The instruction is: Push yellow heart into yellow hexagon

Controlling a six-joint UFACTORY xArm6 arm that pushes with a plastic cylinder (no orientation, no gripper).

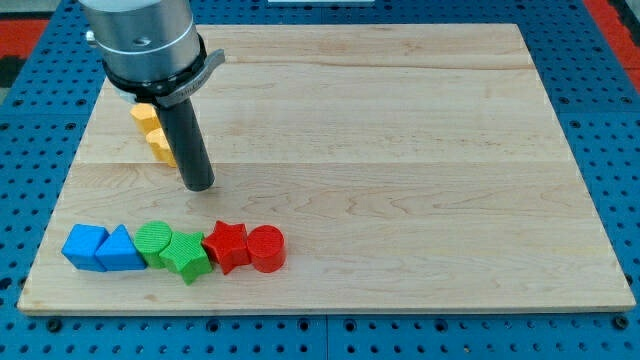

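The wooden board is the landmark here; it carries eight blocks in all. Six of them make a row along the board's bottom edge, in its left part, and each one is touching or almost touching its neighbour. From the view's left the row has two blue blocks, two green blocks and two red blocks: a blue block with slanted faces, a blue triangle, a green cylinder, a green star, a red star and a red cylinder.

The other two blocks are yellow, and they sit toward the board's left edge, just above its middle, well apart from the row. One yellow block lies nearer the top edge and the second yellow block lies just below it; they seem to touch. The rod hides part of both, so I cannot tell which is the heart and which the hexagon.

The arm has no pincer, only the dark rod. My tip is moving low over the board just beside the lower yellow block, on its right and slightly lower, above the green star.
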